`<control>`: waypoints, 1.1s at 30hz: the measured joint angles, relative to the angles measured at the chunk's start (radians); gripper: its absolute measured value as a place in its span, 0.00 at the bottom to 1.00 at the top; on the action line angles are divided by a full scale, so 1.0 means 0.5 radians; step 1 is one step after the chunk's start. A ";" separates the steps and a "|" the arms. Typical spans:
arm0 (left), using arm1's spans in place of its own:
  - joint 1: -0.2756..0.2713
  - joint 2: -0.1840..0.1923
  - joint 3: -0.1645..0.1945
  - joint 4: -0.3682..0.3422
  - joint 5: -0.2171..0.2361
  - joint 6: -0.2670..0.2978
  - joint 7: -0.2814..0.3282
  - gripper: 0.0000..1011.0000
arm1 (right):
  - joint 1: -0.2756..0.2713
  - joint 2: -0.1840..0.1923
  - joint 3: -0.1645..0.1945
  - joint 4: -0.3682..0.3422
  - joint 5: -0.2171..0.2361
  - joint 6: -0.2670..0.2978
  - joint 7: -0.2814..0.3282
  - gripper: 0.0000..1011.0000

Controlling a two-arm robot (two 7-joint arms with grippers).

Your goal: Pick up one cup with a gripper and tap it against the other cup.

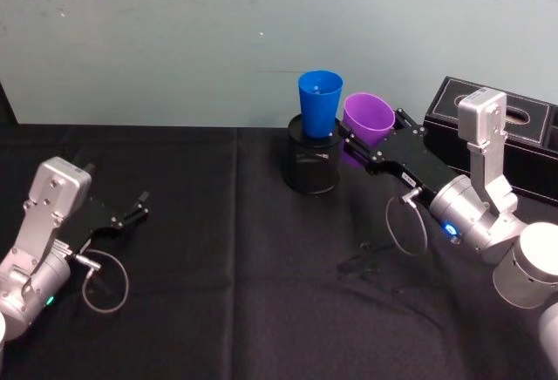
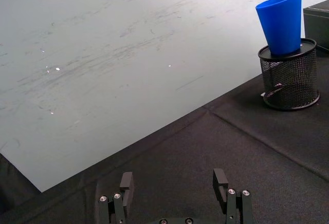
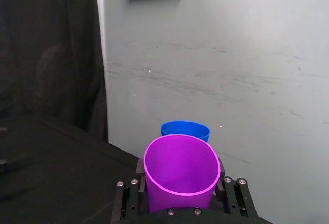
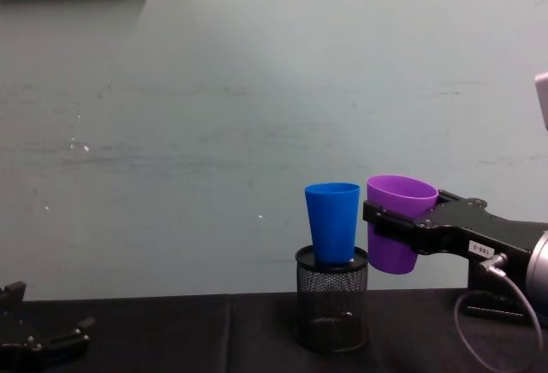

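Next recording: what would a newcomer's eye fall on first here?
The right gripper holds the purple cup in the air close beside the blue cup, which stands upright on top of a black mesh holder at the far middle of the table. The left gripper lies open, low at its left.

The purple cup point(image 1: 368, 114) has its middle covered by the right tool point(image 1: 373, 136) clamped round it. In the right wrist view, all but the rim of the blue cup point(image 3: 185, 130) is hidden behind the purple one, and whether the two touch cannot be told. The blue cup's base rests on top of the mesh pen holder point(image 2: 289, 80). The left tool point(image 2: 173, 179) is cut off below its fingers by the left wrist picture's lower edge. The black box point(image 1: 514, 127) at the far right corner of the tabletop point(image 1: 218, 293) sits partly behind the right arm point(image 1: 475, 214) and is cut by the head view's edge.
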 joint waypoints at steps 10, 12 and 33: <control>0.000 0.000 0.000 0.000 0.000 0.000 0.000 1.00 | 0.002 -0.001 0.000 0.002 0.000 -0.001 -0.001 0.73; 0.000 0.000 0.000 0.000 0.000 0.000 0.000 1.00 | 0.002 -0.001 0.000 0.002 0.000 -0.001 0.000 0.73; 0.000 0.000 0.000 0.000 0.000 0.000 0.000 1.00 | 0.002 -0.001 0.000 0.003 0.000 -0.001 0.000 0.73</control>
